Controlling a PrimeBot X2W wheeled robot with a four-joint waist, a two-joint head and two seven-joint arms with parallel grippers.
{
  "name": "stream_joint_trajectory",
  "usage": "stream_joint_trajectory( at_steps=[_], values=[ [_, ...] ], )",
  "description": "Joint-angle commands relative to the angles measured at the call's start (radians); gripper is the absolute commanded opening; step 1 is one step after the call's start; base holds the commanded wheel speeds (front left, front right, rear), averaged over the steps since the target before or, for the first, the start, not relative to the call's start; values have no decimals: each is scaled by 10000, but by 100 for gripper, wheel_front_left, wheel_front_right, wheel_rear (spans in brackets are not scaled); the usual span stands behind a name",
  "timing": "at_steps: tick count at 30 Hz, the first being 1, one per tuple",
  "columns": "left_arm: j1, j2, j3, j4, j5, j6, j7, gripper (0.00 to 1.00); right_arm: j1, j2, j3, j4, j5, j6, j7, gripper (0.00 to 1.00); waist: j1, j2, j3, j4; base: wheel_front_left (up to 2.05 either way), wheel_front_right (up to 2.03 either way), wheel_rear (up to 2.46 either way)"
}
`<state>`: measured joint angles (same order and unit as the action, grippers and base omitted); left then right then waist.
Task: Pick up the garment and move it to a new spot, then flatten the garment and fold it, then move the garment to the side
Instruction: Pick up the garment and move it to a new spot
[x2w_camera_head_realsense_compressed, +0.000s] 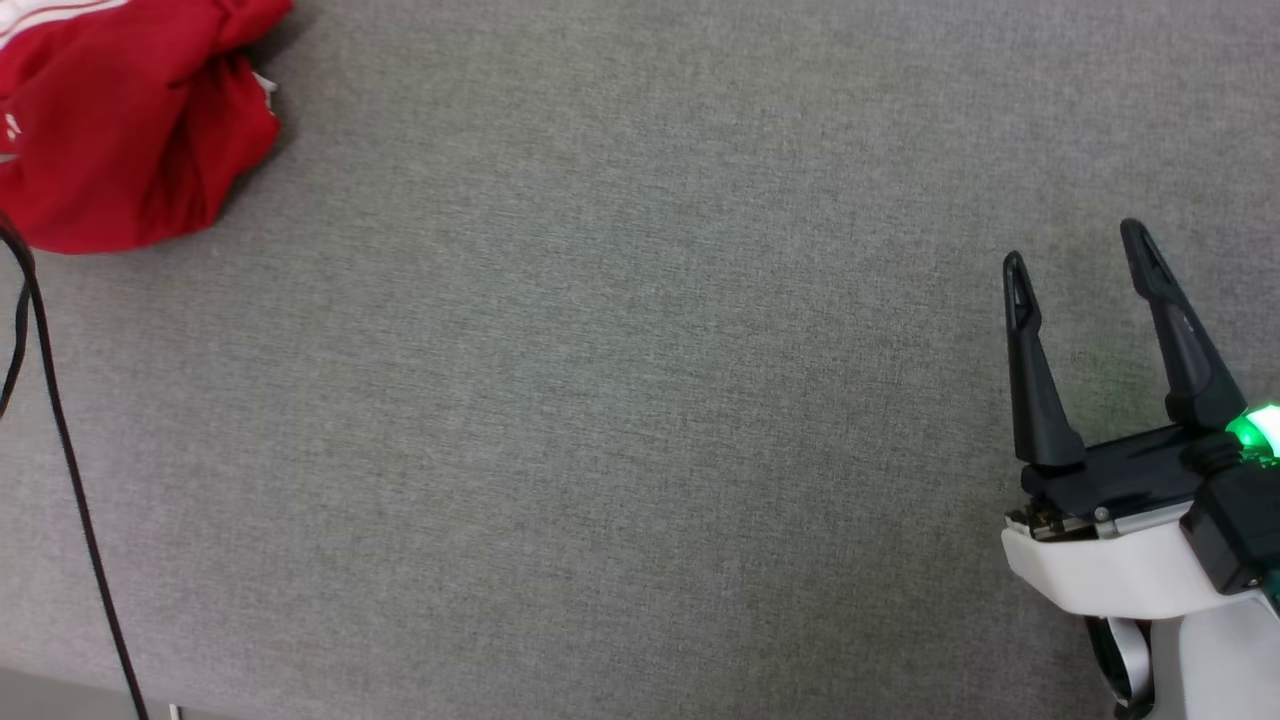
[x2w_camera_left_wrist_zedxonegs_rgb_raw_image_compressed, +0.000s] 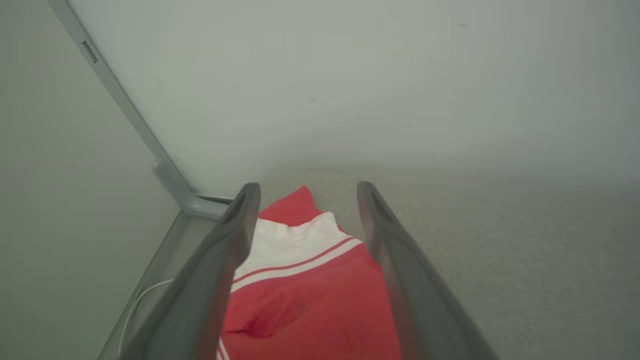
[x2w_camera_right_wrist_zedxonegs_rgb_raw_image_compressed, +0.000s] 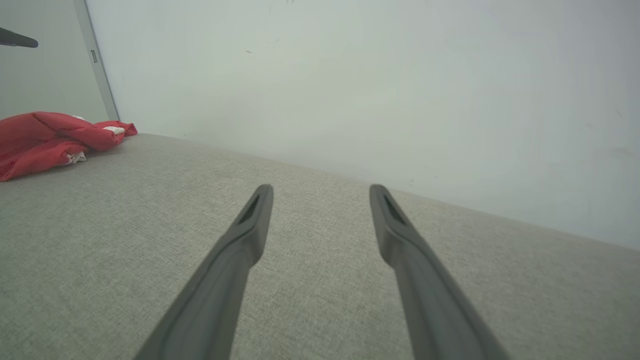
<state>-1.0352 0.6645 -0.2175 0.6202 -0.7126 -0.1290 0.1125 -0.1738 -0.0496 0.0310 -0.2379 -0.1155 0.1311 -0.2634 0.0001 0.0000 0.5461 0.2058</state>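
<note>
The garment (x2w_camera_head_realsense_compressed: 120, 120) is a red jersey lying bunched at the far left corner of the grey table (x2w_camera_head_realsense_compressed: 620, 400). The left wrist view looks down on the garment (x2w_camera_left_wrist_zedxonegs_rgb_raw_image_compressed: 310, 300), its white sleeve with red-and-white stripes between the spread fingers of my left gripper (x2w_camera_left_wrist_zedxonegs_rgb_raw_image_compressed: 305, 192), which is open and hangs over the cloth without gripping it. My right gripper (x2w_camera_head_realsense_compressed: 1075, 240) stands open at the lower right over bare table, far from the jersey. In the right wrist view the garment (x2w_camera_right_wrist_zedxonegs_rgb_raw_image_compressed: 45, 140) lies crumpled at the far left, well beyond my right gripper (x2w_camera_right_wrist_zedxonegs_rgb_raw_image_compressed: 320, 192).
A black cable (x2w_camera_head_realsense_compressed: 60, 440) runs down the table's left side. A pale wall (x2w_camera_right_wrist_zedxonegs_rgb_raw_image_compressed: 350, 75) rises behind the table, with a grey frame post (x2w_camera_left_wrist_zedxonegs_rgb_raw_image_compressed: 125, 110) at the corner near the garment. A white cable (x2w_camera_left_wrist_zedxonegs_rgb_raw_image_compressed: 145, 295) lies beside the table edge.
</note>
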Motion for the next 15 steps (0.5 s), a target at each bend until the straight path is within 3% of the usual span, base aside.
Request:
stream_joint_trajectory(
  at_steps=[1,9,15],
  values=[
    [-104,139,-361,93,-462,-2,625,100,-184,-38,-16,-54,-58,-7,-21,100,-1,0,128,-64,0,0,0],
    [-270,1001,-2327,86,-2337,-3,3589,100,-290,-88,-21,-140,-106,-7,-21,100,-1,0,566,-213,0,0,0],
    [-230,1293,-3849,211,-2808,-4,5019,100,-344,-76,-99,-118,-19,-7,-21,100,-1,0,815,-261,0,0,0]
  ],
)
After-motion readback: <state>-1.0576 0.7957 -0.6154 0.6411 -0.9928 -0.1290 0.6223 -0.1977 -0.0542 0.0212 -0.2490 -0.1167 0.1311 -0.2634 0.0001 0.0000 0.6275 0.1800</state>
